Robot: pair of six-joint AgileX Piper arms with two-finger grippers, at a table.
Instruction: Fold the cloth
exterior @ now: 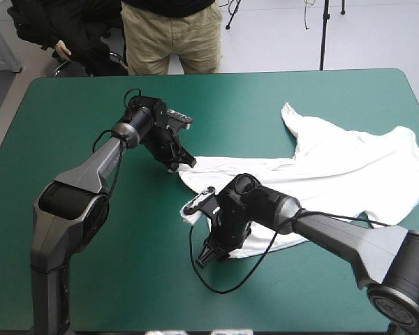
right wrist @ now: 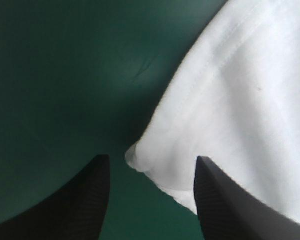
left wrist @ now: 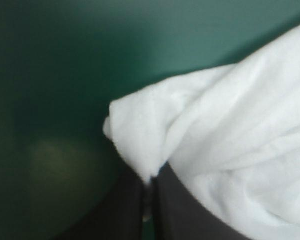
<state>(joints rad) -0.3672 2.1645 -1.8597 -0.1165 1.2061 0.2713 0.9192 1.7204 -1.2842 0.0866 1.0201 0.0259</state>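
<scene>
Left gripper sits low over the teal-green cover, its tip right at a corner of the T-shirt. From that gripper the white cloth runs off as a narrow band, then widens into a rumpled spread well out past both arms, one sleeve pointing toward the far edge. Right gripper is low too, near the left one and on its near side, set at the T-shirt's near edge with cloth just beside it and bare cover on its other side.

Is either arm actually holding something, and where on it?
The left fingers pinch the T-shirt by a corner; the right fingers stand open around another corner, holding nothing.
</scene>
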